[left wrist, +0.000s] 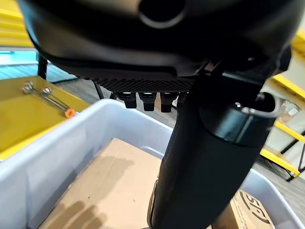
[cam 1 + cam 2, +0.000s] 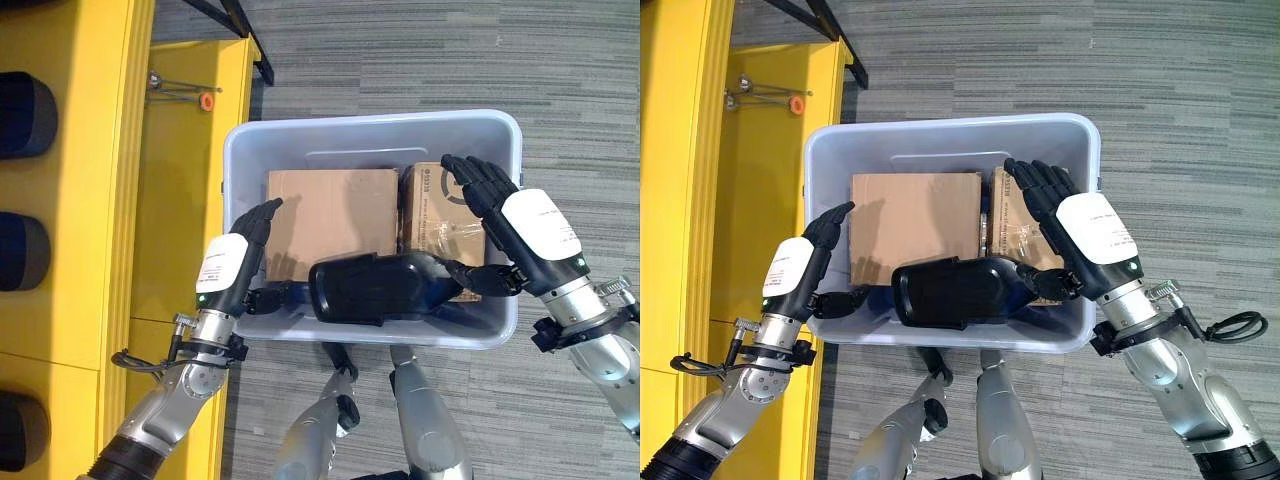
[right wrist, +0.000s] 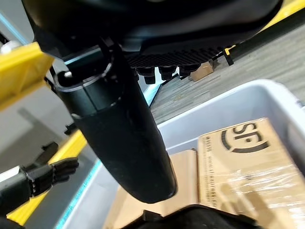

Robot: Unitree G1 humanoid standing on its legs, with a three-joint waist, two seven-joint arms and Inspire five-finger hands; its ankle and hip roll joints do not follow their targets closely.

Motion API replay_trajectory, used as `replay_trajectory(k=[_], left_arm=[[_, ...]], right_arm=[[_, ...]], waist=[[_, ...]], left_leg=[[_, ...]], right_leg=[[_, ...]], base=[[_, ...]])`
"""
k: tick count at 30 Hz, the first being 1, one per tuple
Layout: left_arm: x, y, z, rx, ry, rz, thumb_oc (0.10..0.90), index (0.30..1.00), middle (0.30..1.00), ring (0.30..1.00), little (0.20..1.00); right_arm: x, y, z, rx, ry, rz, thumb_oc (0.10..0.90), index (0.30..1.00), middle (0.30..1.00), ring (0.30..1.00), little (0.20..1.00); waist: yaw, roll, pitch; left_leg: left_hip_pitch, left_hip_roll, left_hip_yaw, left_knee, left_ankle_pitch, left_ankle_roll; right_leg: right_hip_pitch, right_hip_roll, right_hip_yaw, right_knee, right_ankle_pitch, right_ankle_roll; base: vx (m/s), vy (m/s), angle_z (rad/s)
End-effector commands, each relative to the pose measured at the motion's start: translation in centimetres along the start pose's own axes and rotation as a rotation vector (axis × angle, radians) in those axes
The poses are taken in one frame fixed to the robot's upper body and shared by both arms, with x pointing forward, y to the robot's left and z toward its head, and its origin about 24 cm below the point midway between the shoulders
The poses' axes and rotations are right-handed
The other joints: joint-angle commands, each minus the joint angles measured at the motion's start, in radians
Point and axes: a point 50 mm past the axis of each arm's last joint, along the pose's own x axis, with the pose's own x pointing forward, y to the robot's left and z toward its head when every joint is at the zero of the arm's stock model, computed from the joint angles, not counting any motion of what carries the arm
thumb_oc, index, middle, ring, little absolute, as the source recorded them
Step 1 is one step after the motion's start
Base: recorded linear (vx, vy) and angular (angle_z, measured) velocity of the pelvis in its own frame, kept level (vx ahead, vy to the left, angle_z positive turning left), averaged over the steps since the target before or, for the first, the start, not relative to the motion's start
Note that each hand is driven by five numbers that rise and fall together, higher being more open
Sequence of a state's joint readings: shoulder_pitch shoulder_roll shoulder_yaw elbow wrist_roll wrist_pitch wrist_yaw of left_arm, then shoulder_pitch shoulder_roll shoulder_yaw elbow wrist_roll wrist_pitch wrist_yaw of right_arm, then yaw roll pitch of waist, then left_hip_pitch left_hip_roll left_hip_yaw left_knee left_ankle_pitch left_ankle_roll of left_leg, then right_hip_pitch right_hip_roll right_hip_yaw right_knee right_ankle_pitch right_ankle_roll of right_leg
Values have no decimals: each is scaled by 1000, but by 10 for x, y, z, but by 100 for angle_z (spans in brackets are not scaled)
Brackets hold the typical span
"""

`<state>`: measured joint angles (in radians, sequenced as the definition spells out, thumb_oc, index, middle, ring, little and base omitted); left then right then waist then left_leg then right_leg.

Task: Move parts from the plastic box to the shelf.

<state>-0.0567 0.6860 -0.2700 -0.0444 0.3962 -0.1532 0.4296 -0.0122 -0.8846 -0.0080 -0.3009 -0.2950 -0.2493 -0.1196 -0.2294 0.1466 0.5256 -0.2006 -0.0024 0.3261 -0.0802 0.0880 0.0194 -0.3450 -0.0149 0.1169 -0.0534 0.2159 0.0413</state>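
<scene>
Pale grey plastic box (image 2: 370, 130) sits raised above the floor beside the yellow shelf (image 2: 180, 200) in the left eye view; a black part (image 2: 370, 288) lies across its near side over two cardboard boxes (image 2: 330, 215). Left hand (image 2: 235, 260) and right hand (image 2: 520, 225) flank the part with straight, spread fingers, right thumb at its right end, left thumb short of its left end. Right eye view shows bolts (image 2: 765, 97) lying on the shelf. Left wrist view shows the left thumb (image 1: 214, 162) above the cardboard. Right wrist view shows the right thumb (image 3: 124, 138) extended over the box.
</scene>
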Motion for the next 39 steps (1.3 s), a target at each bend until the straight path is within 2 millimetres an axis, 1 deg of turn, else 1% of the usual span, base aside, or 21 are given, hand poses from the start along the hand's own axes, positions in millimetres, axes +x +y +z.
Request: replay_trajectory(k=[1,4,5,6,8,10,11,14,16,17,18,20,23,24,25,27,28,32,33,36,39], left_arm=[[2,33,5,0,-83,166,900,1000,1000,1000,1000],[1,32,5,1,-92,157,900,1000,1000,1000,1000],[1,27,3,-3,-86,148,900,1000,1000,1000,1000],[1,25,3,-11,-82,148,900,1000,1000,1000,1000],[3,16,3,-40,-73,142,900,1000,1000,1000,1000],[6,14,3,-46,-77,138,900,1000,1000,1000,1000],[10,15,7,-36,-105,124,900,1000,1000,1000,1000],[19,15,17,-26,-137,98,900,1000,1000,1000,1000],[19,15,17,-27,-127,96,900,1000,1000,1000,1000],[18,12,15,-2,-113,104,900,1000,1000,1000,1000],[18,10,12,1,-94,109,900,1000,1000,1000,1000],[17,7,10,7,-73,111,900,1000,1000,1000,1000],[12,14,5,-1,-72,100,900,1000,1000,1000,1000],[11,15,3,-4,-68,100,900,1000,1000,1000,1000],[8,21,2,-20,-68,94,900,1000,1000,1000,1000],[8,23,2,-17,-74,87,900,1000,1000,1000,1000],[5,29,1,-21,-78,86,900,1000,1000,1000,1000],[9,33,3,-40,-98,100,900,1000,1000,1000,1000],[9,33,3,-42,-99,104,900,1000,1000,1000,1000],[3,29,1,-49,-98,117,900,1000,1000,1000,1000],[0,25,-2,-59,-76,121,900,1000,1000,1000,1000]], right_arm=[[13,-24,17,124,-108,-230,900,1000,1000,1000,1000],[12,-24,12,168,-91,-248,900,1000,1000,1000,1000],[12,-25,9,199,-80,-259,900,1000,1000,1000,1000],[12,-25,8,206,-76,-258,900,1000,1000,1000,1000],[14,-29,3,259,-53,-263,900,1000,1000,1000,1000],[18,-31,0,283,-44,-270,900,1000,1000,1000,1000],[21,-33,-4,305,-21,-297,900,1000,1000,1000,1000],[23,-30,-8,340,16,-319,900,1000,1000,1000,1000],[25,-26,-7,359,12,-306,900,1000,1000,1000,1000],[32,-23,-3,373,-15,-289,900,1000,1000,1000,1000],[37,-21,0,372,-32,-285,900,1000,1000,1000,1000],[37,-19,2,372,-28,-289,900,1000,1000,1000,1000],[19,-19,0,361,2,-327,900,1000,1000,1000,1000],[16,-20,1,348,0,-331,900,1000,1000,1000,1000],[14,-22,1,324,1,-338,900,1000,1000,1000,1000],[12,-23,2,324,-5,-339,900,1000,1000,1000,1000],[19,-30,2,251,-24,-342,900,1000,1000,1000,1000],[40,-45,7,179,-57,-305,900,1000,1000,1000,1000],[41,-46,8,173,-62,-302,900,1000,1000,1000,1000],[56,-58,16,87,-129,-249,900,1000,1000,1000,1000],[57,-63,20,43,-157,-223,900,1000,1000,1000,1000]], waist=[[-2,-73,-6],[2,-105,-6],[-3,-120,-11],[-6,-120,-19],[-8,-108,-60],[-3,-112,-73],[-1,-126,-78],[12,-162,-73],[37,-163,-64],[78,-175,-58],[94,-176,-51],[95,-174,-48],[106,-138,-58],[110,-134,-61],[129,-132,-71],[139,-141,-74],[153,-152,-69],[173,-135,-37],[174,-133,-34],[190,-123,-6],[178,-119,-10]], left_leg=[[-61,-37,-39,300,-237,10],[-75,-38,-41,478,-351,21],[-38,-1,-42,554,-360,6],[-18,10,-46,552,-349,-1],[92,1,-82,450,-355,-6],[113,-18,-103,365,-365,5],[119,-29,-102,312,-378,26],[125,-60,-91,310,-411,67],[138,-55,-94,260,-400,66],[143,-43,-73,183,-358,56],[142,-31,-74,161,-336,55],[119,-9,-86,161,-309,60],[15,65,-135,176,-214,52],[0,73,-139,184,-210,48],[-71,103,-142,223,-185,19],[-111,107,-146,259,-184,0],[-151,136,-152,296,-164,-30],[-161,160,-180,243,-92,-80],[-162,161,-185,238,-84,-81],[-157,138,-289,219,-72,-81],[-133,145,-285,197,-70,-83]], right_leg=[[-9,15,-76,178,-244,-1],[4,-5,-88,191,-243,-10],[18,-11,-110,188,-235,-18],[17,-10,-116,186,-232,-20],[7,-13,-134,168,-205,-9],[-7,-21,-127,156,-175,10],[-36,-47,-120,144,-126,49],[-57,-98,-125,58,-21,124],[-63,-101,-174,15,9,145],[-80,-100,-276,45,17,147],[-99,-105,-289,109,8,146],[-107,-106,-241,216,-39,129],[-45,-138,-154,536,-210,54],[-34,-151,-148,569,-230,45],[43,-180,-108,576,-310,32],[85,-188,-105,498,-339,41],[146,-169,-130,361,-377,68],[152,-143,-150,277,-367,46],[147,-139,-149,277,-362,43],[91,-112,-121,312,-361,15],[71,-103,-116,335,-367,9]], base=[[-170,-54,11],[-194,17,29],[-213,170,26],[-217,260,32],[-229,477,26],[-243,378,8],[-221,206,7],[-233,229,31],[-308,262,4],[-448,246,-15],[-494,219,-50],[-347,8,-78],[-387,-102,26],[-293,-185,79],[-192,-248,63],[-159,-279,9],[-248,-256,1],[-262,-136,-2],[-160,15,2],[-155,88,-21],[-13,51,-82]])
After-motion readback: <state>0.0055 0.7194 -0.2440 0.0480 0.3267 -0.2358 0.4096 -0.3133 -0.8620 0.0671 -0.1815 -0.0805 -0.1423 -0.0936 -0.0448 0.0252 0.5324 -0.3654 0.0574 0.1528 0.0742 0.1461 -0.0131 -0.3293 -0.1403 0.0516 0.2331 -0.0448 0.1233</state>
